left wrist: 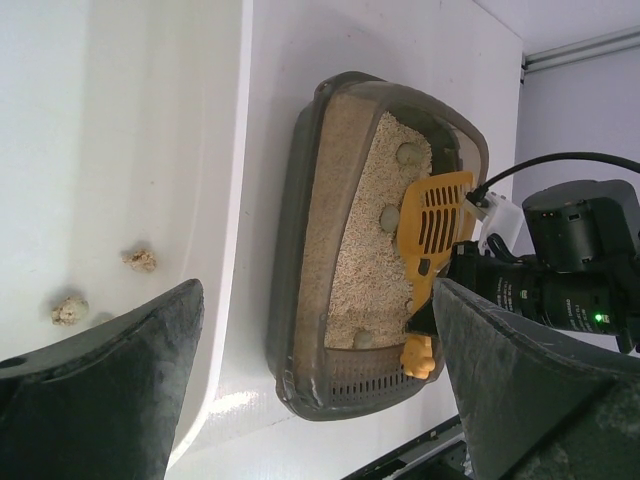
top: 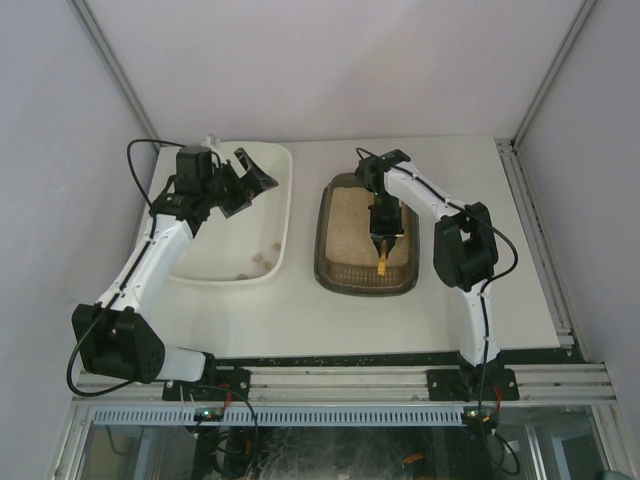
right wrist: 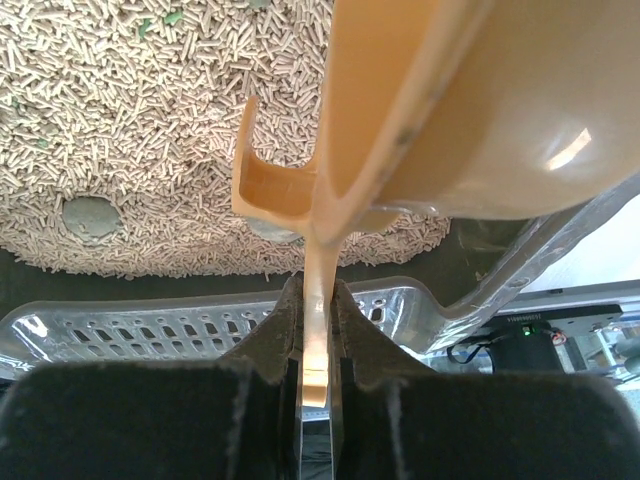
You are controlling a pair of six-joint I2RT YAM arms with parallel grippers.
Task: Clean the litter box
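One litter box [top: 326,262] sits mid-table, with three grey lumps [left wrist: 389,216] showing in its litter. One scoop [left wrist: 436,212] hangs over its near end, its handle pinched tight in the right gripper [right wrist: 315,305]. The left gripper [top: 249,178] gapes wide and empty over the one tub [top: 284,215] toward the left edge, a few clumps [left wrist: 140,260] inside. The risk: that thin handle twists under load and spills onto the table [top: 460,320].

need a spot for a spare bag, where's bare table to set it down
Bare table runs along the near edge, before the white tub and litter box, plus a narrow strip between them. Crowded: left arm over the tub, right arm over the box.
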